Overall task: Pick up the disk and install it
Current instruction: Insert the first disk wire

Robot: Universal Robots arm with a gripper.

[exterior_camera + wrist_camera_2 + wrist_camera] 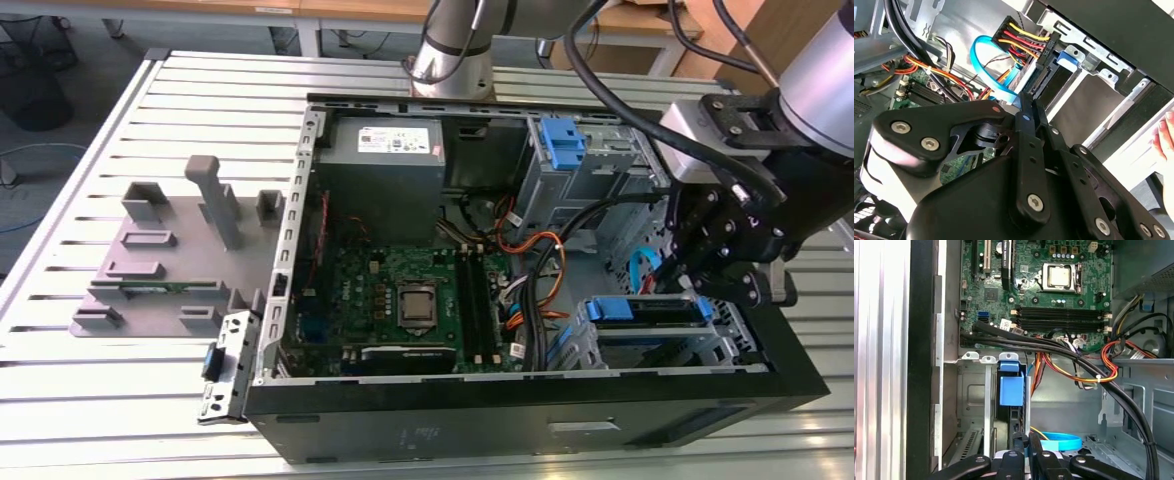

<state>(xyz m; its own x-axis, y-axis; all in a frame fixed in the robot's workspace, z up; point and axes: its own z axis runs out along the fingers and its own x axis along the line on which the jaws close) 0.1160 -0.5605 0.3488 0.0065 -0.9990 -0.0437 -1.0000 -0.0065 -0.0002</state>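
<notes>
In the lower part of the exterior view, the black computer case lies open on the slatted metal bench. Just behind the case's front wall, at the lower right of that view, the disk sits in the metal drive bay, with the blue end of its carrier facing the motherboard. The first wrist view shows the same blue carrier lodged in the bay's slot.

The gripper hangs right above the disk's bay, at the exterior view's right. In both wrist views its fingers are drawn narrow, tips almost together, and they grip nothing. A light blue cable loops just past the fingertips.

Farther in, the green motherboard covers the case floor. Bundled black, red and yellow wires cross between it and the bay. Beyond that stand the grey power-supply box and a bare blue bracket. A grey fixture rests on the bench at the exterior view's left, and the arm's base rises at the upper middle.
</notes>
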